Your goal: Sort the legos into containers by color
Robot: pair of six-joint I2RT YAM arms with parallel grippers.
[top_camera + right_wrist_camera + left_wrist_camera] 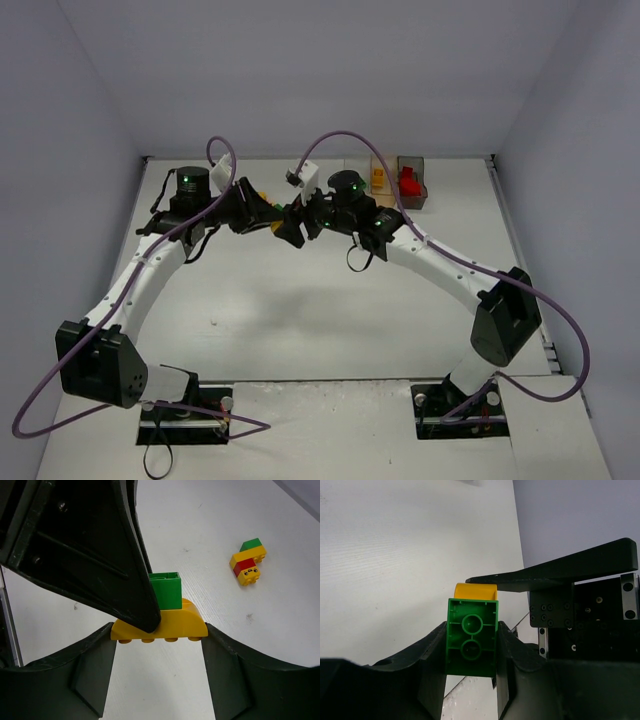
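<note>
We are recording both arms meeting over the far middle of the worktop (300, 320). The left jaws are pinching a green brick (471, 642) by its two sides, with its hollow underside facing the left wrist camera. That brick is sitting on a long yellow brick (160, 625). The right jaws are part open around the yellow brick at its two ends, not yet gripping it. A mixed clump (247, 562) of green, yellow and red is lying on the worktop, apart from the held pair. The containers (400, 185) are standing at the far right, a red lego (408, 183) showing in the right-hand one.
</note>
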